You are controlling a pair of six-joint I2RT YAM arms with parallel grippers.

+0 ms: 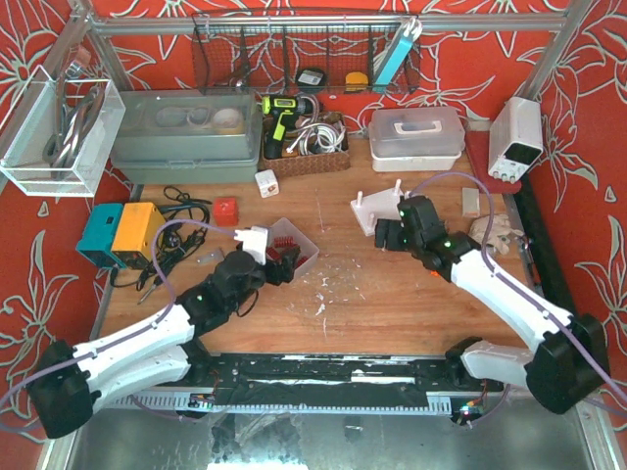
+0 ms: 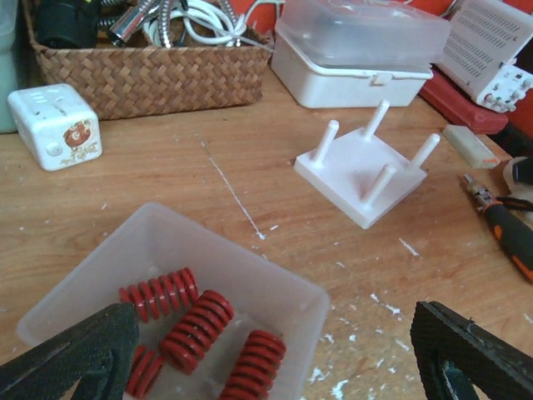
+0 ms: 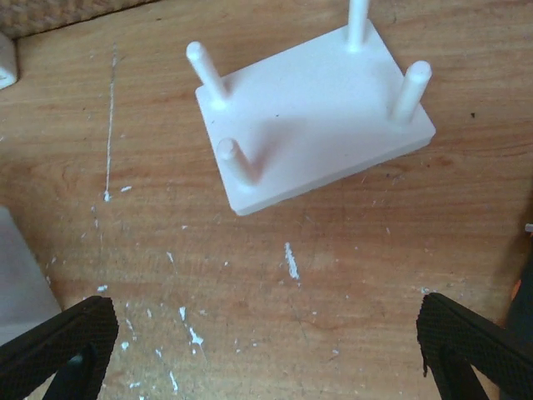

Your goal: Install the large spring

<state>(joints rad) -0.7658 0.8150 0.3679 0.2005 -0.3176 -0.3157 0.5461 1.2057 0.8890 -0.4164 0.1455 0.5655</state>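
Observation:
Several red springs lie in a clear plastic bin [image 2: 275, 279], the thickest [image 2: 198, 329] near the middle, another large one [image 2: 254, 362] beside it; the bin also shows in the top view [image 1: 306, 257]. A white base with four pegs [image 2: 364, 171] stands on the table, also seen in the right wrist view [image 3: 321, 112] and in the top view [image 1: 377, 209]. My left gripper [image 2: 275, 367] is open and empty, hovering over the bin. My right gripper [image 3: 262, 350] is open and empty, just in front of the peg base.
A wicker basket [image 2: 158, 75] of cables and a white cube [image 2: 54, 125] stand behind the bin. A white lidded box [image 2: 358, 50] sits behind the peg base. Orange-handled pliers [image 2: 500, 221] lie to the right. A power supply [image 1: 516, 137] stands at the back right.

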